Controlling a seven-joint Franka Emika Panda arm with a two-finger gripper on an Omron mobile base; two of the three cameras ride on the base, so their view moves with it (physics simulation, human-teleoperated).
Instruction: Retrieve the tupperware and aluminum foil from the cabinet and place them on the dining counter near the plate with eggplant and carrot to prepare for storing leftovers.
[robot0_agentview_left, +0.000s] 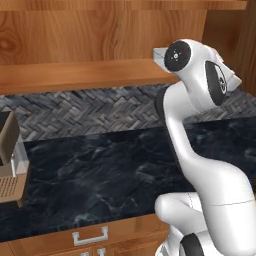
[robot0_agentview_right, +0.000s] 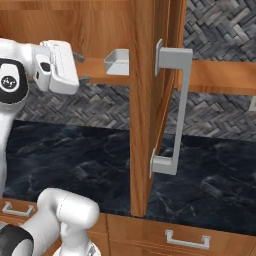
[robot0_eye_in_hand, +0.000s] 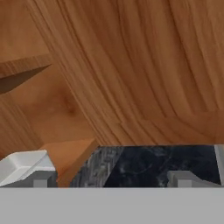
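Warm brown wood of the cabinet (robot0_agentview_right: 145, 100) frames an early stage — at left the gripper (robot0_agentview_right: 80, 67) reaches in with jaws spread wide and empty, the tupperware (robot0_agentview_right: 117, 62) just beyond on the shelf, nothing fetched yet

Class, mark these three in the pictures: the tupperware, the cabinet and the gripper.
tupperware (robot0_agentview_right: 118, 62), right base view, on its pale front wall.
cabinet (robot0_agentview_left: 75, 75), left base view, on the shelf's front edge.
gripper (robot0_eye_in_hand: 111, 179), hand view, midway between the open tips.
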